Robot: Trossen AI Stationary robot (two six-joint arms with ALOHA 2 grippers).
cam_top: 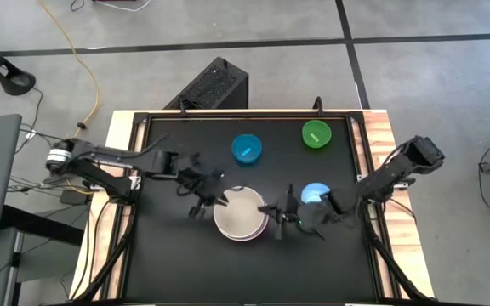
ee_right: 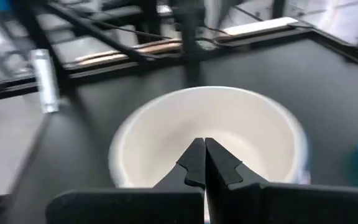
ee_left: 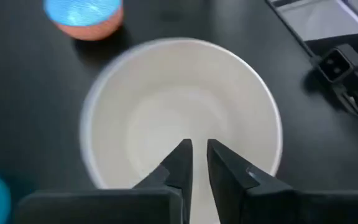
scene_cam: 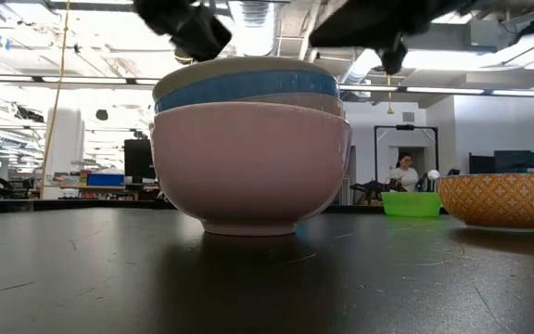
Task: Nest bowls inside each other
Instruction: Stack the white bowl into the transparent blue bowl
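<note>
- The surface is black and carries all the bowls.
- The stack of bowls sits in the middle, between the two arms. From table height, the pink bowl is on the outside, with a blue rim and a pale rim showing above it. The white inside faces up.
- The left jaws hang over the near edge of the stack. They are nearly pressed together, with a thin gap, and pinch nothing.
- The right jaws hang over the other edge of the stack. They are pressed together and empty.
- The teal bowl and the green bowl sit well beyond both jaws. The light blue bowl lies just beside the right jaws.
- What could go wrong: both jaws are close over the same stack, so they might bump each other or tip it. The right arm could also knock the light blue bowl when it swings away.
</note>
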